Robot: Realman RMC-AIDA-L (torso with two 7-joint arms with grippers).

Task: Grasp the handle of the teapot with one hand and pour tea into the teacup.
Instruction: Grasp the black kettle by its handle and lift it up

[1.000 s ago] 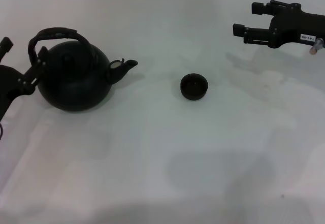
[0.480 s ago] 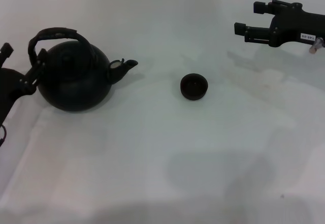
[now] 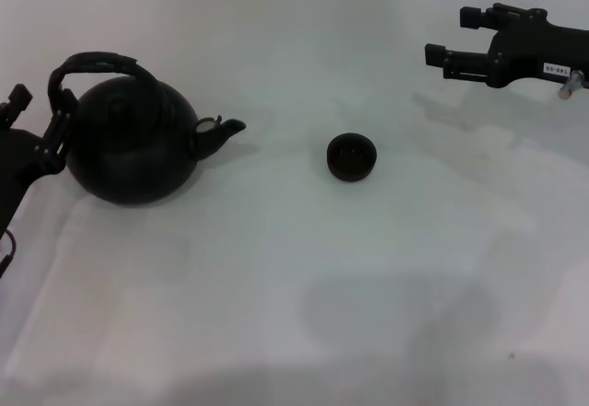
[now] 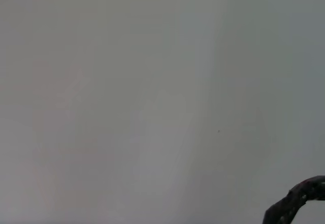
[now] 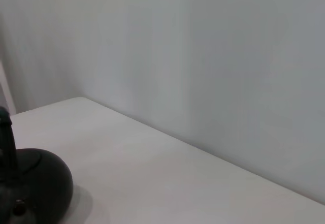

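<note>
While the left end effector [image 3: 37, 121], fingers spread, sits at the handle [image 3: 92, 63], an off-centre grip could swing the teapot [image 3: 133, 144] and spill short of the teacup [image 3: 352, 156]; right end effector [image 3: 446, 42] hangs open.

White table [image 3: 304, 277] surface is lying bare across the near half, giving a gripper wide passage there. The teapot [image 3: 133, 144] is blocking the left side, its spout pointing toward the teacup [image 3: 352, 157], with an open lane of tabletop running between the two. The left gripper [image 3: 37, 116] is crowding the handle [image 3: 92, 63] at the teapot's outer side. The right gripper [image 3: 456, 42] is hanging at the far right, well apart from the teacup, leaving open room on that side
</note>
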